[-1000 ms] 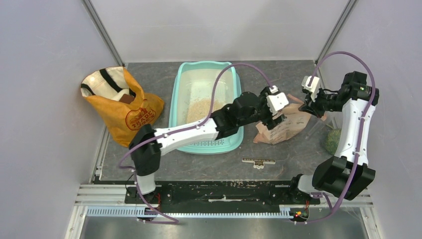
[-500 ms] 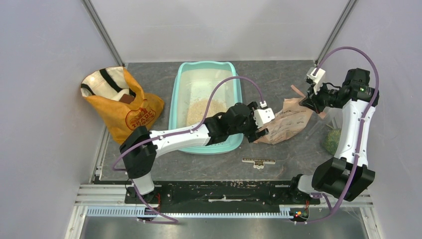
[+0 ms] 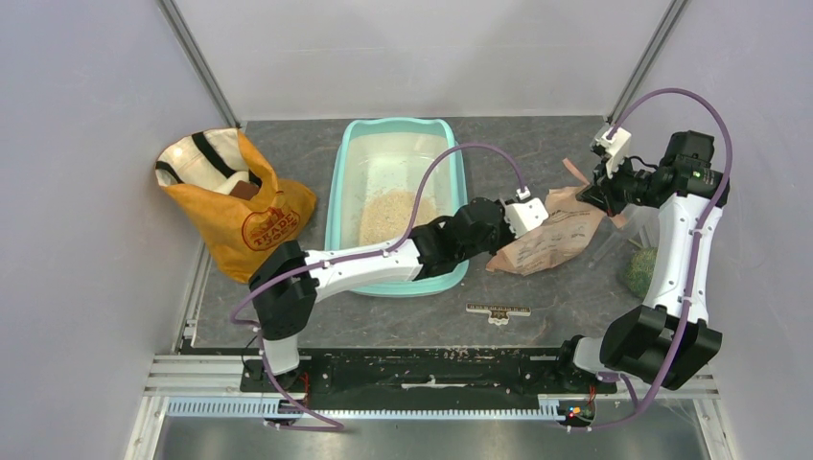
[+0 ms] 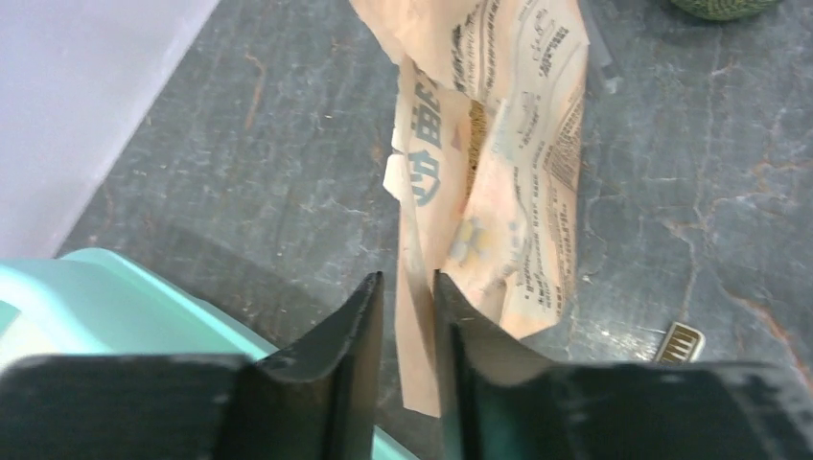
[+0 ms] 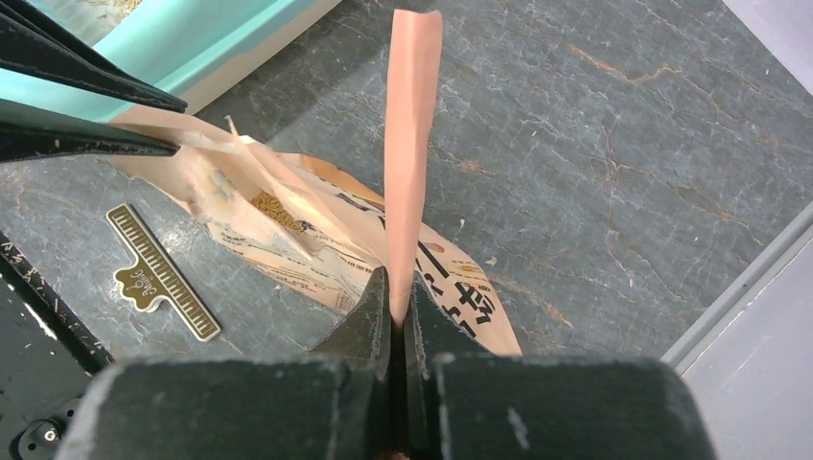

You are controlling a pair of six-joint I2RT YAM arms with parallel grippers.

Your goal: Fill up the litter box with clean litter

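The mint-teal litter box (image 3: 337, 192) lies at the table's middle with a heap of beige clean litter (image 3: 395, 213) inside. To its right a crumpled pink-tan paper bag (image 3: 556, 240) rests on the table. My left gripper (image 4: 407, 287) reaches over the box's near right corner (image 4: 115, 297), its jaws narrow around the lower edge of that bag (image 4: 518, 144). At the upper end, my right gripper (image 5: 400, 292) is shut on a torn strip (image 5: 410, 115) of the paper bag (image 5: 288, 240). Some litter shows inside the bag's opening.
An orange-yellow bag (image 3: 230, 206) with black straps stands at the left. A small brass ruler-like piece (image 3: 498, 310) lies in front of the paper bag. A green round object (image 3: 640, 271) sits by the right wall. Grey walls close in on both sides.
My left gripper dropped from above the bag to its lower left edge and its jaws narrowed around it. The bag stayed much as it was. My right gripper lifted slightly back.
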